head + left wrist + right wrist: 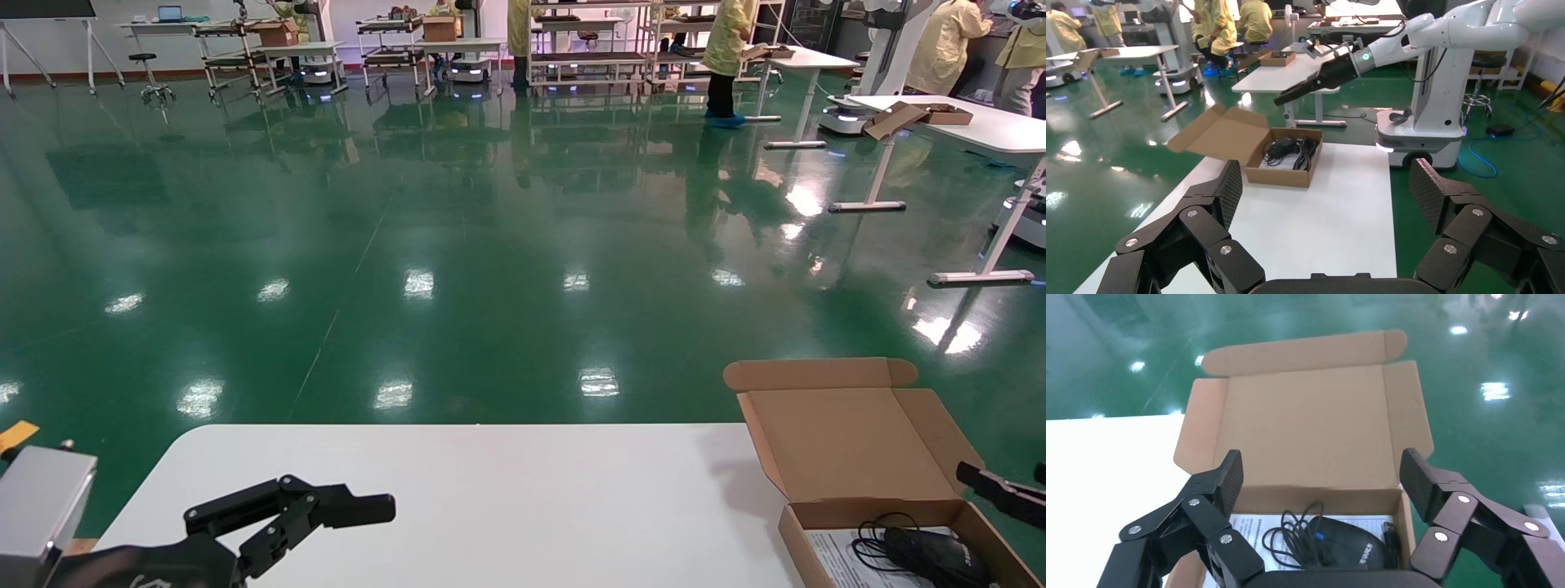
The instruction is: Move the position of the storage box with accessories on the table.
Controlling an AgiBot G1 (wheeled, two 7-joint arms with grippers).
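Note:
The brown cardboard storage box [825, 514] stands at the right end of the white table [490, 490], its flap lid [850, 441] open and leaning back. Inside lie a black mouse [1346, 542], a coiled black cable [1291, 536] and a white printed sheet [1251, 530]. My right gripper [1322, 474] is open and empty, hovering above the box's near side; it shows at the head view's right edge [1001, 478]. My left gripper [1327, 190] is open and empty, high over the table's left end [343, 506], far from the box [1284, 162].
Green glossy floor lies beyond the table's far edge. Another robot's white base [1419, 131] stands beside the table. Other white desks [964, 122], shelving carts [588, 49] and people in yellow coats [727, 49] are far off.

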